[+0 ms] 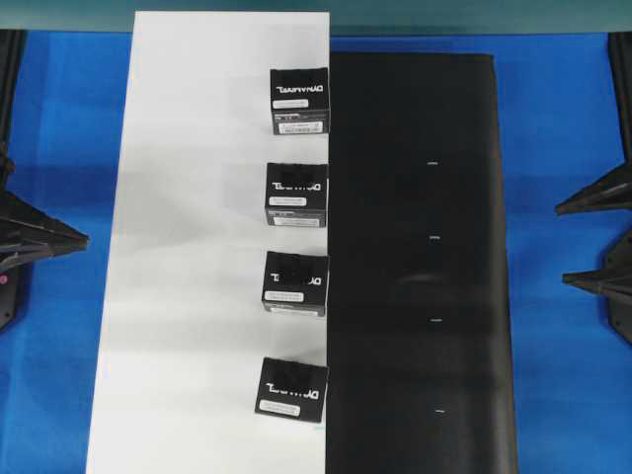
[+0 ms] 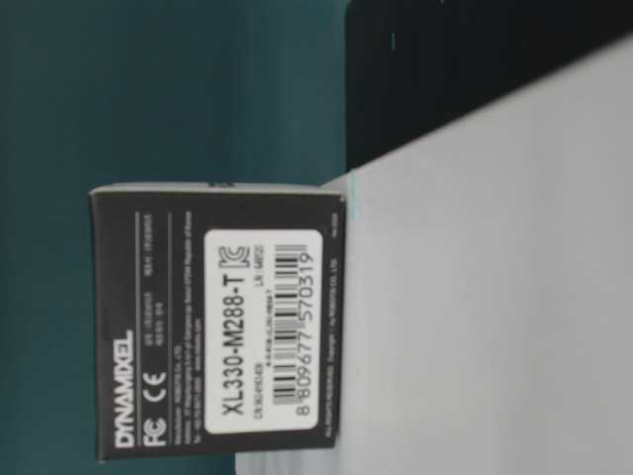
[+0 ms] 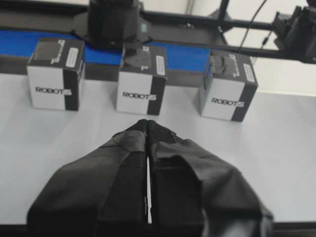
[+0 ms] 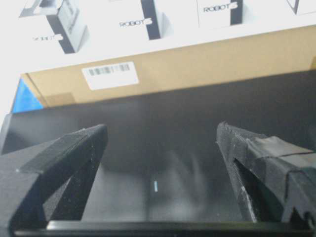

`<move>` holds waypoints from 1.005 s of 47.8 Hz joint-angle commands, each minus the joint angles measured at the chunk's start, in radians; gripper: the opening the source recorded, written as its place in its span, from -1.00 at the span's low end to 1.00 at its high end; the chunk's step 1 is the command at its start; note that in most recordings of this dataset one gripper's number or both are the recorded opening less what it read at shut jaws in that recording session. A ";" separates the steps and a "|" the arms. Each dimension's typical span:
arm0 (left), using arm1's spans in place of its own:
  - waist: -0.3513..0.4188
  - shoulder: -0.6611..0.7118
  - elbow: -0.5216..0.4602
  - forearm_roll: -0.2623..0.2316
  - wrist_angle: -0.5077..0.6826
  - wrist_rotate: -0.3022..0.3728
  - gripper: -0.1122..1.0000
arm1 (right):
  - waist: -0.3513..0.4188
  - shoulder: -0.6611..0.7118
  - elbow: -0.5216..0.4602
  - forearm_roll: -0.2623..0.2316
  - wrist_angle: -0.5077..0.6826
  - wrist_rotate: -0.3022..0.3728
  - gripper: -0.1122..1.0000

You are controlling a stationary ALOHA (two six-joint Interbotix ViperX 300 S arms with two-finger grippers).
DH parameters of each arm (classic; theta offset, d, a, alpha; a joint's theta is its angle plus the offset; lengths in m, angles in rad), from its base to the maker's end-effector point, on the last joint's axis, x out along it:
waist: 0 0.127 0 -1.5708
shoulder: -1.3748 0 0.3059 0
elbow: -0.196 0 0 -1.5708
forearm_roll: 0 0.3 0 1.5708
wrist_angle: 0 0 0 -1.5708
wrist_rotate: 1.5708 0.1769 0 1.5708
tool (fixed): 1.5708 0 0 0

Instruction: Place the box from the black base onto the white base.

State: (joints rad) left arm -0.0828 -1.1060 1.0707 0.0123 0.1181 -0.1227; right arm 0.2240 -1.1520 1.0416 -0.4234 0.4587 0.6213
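Note:
Several black DYNAMIXEL boxes (image 1: 296,195) stand in a line along the right edge of the white base (image 1: 197,247). One box (image 2: 218,322) fills the table-level view. The black base (image 1: 425,296) lies to the right, with only tiny white ticks on it. My left gripper (image 1: 84,239) rests at the table's left side, shut and with nothing in it. In the left wrist view its tips (image 3: 148,123) point over the white base (image 3: 276,148) at three boxes (image 3: 141,79). My right gripper (image 1: 563,245) stands open at the right side, with its jaws (image 4: 162,133) pointing toward the black base (image 4: 163,163).
Blue table surface (image 1: 563,118) surrounds both sheets. In the right wrist view a brown cardboard edge (image 4: 197,64) with a barcode label runs between the black sheet and the white one. Black arm mounts stand at the table's corners (image 1: 10,59).

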 commanded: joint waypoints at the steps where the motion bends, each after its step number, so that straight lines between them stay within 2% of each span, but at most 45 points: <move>1: -0.002 0.012 -0.018 0.003 -0.006 0.002 -0.84 | 0.000 -0.002 -0.003 -0.005 -0.014 -0.003 0.97; 36: -0.002 0.008 -0.020 0.003 -0.008 0.000 -0.84 | -0.003 -0.049 -0.006 -0.044 -0.060 -0.003 0.97; 48: -0.002 0.011 -0.018 0.003 -0.006 0.000 -0.84 | -0.006 -0.051 -0.005 -0.044 -0.074 -0.003 0.97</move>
State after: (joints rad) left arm -0.0828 -1.1060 1.0707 0.0123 0.1181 -0.1243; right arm 0.2194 -1.2057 1.0446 -0.4633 0.4004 0.6197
